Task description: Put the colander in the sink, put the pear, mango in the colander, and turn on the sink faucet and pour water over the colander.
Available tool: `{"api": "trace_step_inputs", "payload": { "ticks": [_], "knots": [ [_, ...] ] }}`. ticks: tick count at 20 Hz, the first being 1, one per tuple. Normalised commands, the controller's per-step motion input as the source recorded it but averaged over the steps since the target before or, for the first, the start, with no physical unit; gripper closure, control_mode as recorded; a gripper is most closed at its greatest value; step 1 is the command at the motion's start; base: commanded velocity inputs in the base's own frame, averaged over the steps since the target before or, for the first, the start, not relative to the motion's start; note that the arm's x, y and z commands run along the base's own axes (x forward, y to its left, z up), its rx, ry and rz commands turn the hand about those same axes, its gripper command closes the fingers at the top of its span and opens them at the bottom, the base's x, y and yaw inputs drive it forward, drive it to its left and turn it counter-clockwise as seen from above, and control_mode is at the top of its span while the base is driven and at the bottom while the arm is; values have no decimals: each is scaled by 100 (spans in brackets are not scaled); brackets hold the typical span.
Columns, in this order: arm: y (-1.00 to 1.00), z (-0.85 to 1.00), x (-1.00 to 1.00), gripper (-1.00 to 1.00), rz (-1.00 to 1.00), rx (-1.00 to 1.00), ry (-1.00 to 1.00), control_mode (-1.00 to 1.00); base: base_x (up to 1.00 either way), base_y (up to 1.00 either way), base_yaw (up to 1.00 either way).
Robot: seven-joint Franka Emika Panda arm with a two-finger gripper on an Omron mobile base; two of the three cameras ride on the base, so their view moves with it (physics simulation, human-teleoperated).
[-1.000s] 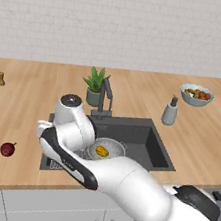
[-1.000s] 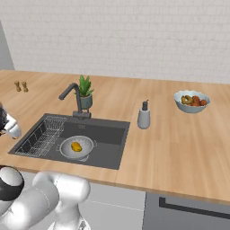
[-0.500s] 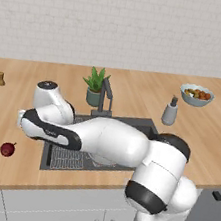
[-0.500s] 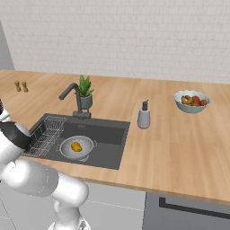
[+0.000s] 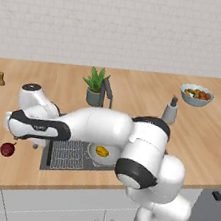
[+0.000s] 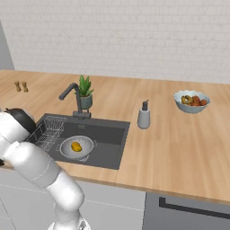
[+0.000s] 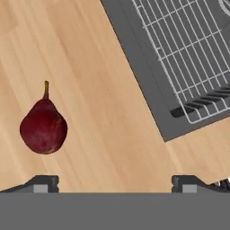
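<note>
The dark red pear (image 5: 7, 149) lies on the wooden counter left of the sink (image 5: 53, 162). In the hand view the pear (image 7: 43, 128) sits to the left, outside the line between my fingertips (image 7: 42, 183). My gripper (image 7: 114, 183) is open and empty, hanging over the bare counter between the pear and the sink's rim (image 7: 143, 90). From the left base camera the gripper (image 5: 37, 144) shows just right of the pear. The silver colander (image 6: 85, 152) stands in the sink (image 6: 105, 132) with the yellow-orange mango (image 6: 76, 146) inside it. The dark faucet (image 6: 71, 92) rises behind the basin.
A wire rack (image 7: 188, 54) fills the sink's left part. Behind the sink stands a potted plant (image 6: 84, 95), with a grey soap bottle (image 6: 143, 117) to its right and a pale fruit bowl (image 6: 192, 101) farther right. Two small shakers (image 6: 21, 86) stand at the far left.
My arm has swung left from over the sink toward the pear on the counter. The jaws stayed open, and the mango and colander have not moved.
</note>
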Motion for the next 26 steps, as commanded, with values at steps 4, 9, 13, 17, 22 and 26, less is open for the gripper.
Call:
{"api": "trace_step_inputs", "payload": {
  "ticks": [4,9,13,17,22,26],
  "knots": [
    [39,-21,31,-100,-3,0,4,-100,0,0,0],
    [35,-18,23,-100,0,0,1,-100,0,0,0],
    [29,-16,25,-100,0,0,0,-100,0,0,0],
    [19,-22,9,-100,0,0,1,-100,0,0,0],
    [6,-33,0,-100,0,-1,0,-100,0,0,0],
    [3,-38,0,-100,0,0,0,-100,0,0,0]
  ]
}}
